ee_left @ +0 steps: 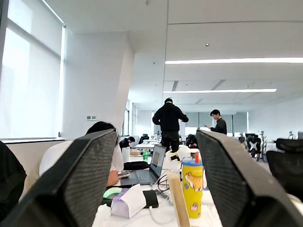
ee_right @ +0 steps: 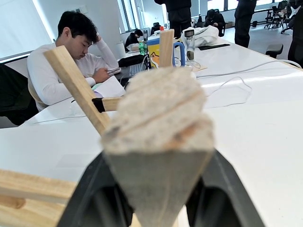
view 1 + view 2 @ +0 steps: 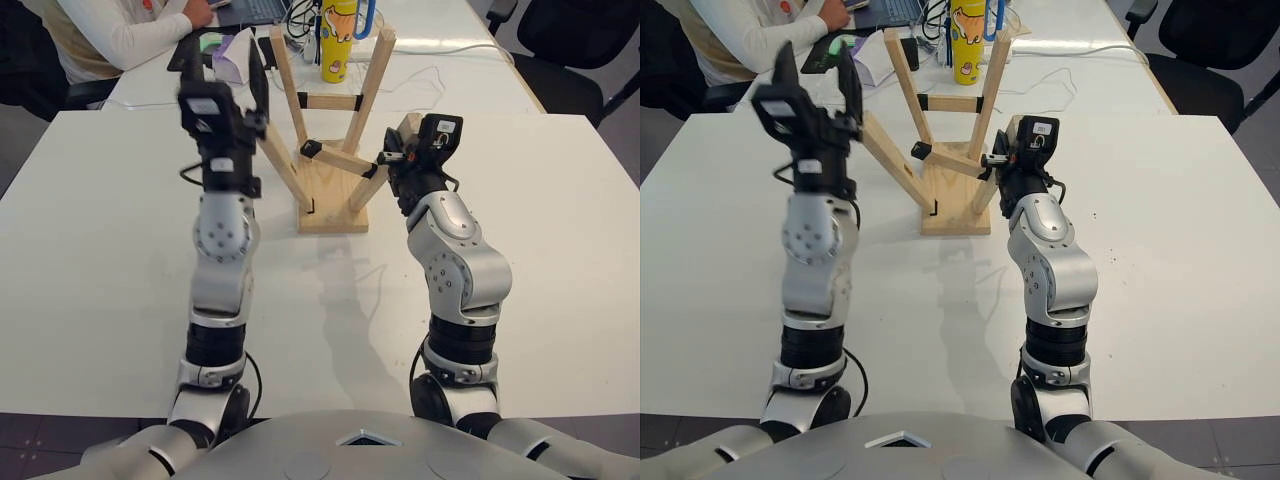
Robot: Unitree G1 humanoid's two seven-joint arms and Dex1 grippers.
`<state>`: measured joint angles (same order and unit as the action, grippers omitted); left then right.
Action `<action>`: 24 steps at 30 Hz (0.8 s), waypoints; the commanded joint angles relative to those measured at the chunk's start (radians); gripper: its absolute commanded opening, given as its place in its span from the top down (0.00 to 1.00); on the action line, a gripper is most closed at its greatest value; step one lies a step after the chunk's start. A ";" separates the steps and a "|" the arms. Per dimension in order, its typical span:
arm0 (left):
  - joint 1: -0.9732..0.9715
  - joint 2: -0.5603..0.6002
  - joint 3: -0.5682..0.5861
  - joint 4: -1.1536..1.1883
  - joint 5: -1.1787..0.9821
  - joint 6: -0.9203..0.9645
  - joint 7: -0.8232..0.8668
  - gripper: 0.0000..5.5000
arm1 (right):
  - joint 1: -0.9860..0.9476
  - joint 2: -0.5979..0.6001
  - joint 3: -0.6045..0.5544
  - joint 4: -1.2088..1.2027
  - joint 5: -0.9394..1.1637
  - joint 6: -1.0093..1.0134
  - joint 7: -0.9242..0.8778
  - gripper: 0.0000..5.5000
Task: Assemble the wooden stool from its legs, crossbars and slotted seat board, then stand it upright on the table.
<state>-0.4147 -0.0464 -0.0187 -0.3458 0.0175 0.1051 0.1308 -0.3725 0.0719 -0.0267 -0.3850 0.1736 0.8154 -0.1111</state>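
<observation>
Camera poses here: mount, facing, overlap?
Left eye view: head, facing forward-down at the stool on the table; both arms show.
Right eye view: same, offset sideways; both arms.
Left wrist view: left wrist, facing across the room; open left end effector frames it.
Right wrist view: right wrist, close on the stool leg clamped in the right end effector.
Shared: both wrist views catch the yellow cup.

No text, number or sign can be read. The tall yellow cup with coloured picture print (image 3: 338, 45) on the far white worktop (image 3: 450, 60) carries marks too small to make out. So do the white sticker on the left wrist housing (image 3: 203, 106) and the white sticker on the right wrist housing (image 3: 446, 126).
</observation>
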 commanded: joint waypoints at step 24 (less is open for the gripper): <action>-0.038 -0.032 0.131 0.237 -0.395 0.372 -0.036 1.00 | 0.077 -0.013 0.009 0.040 -0.006 0.110 0.004 0.81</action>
<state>-0.5036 -0.0720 0.1562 -0.1837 -0.4171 0.4649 0.1054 -0.3688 0.0646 -0.0283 -0.3944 0.1724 0.8245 -0.1057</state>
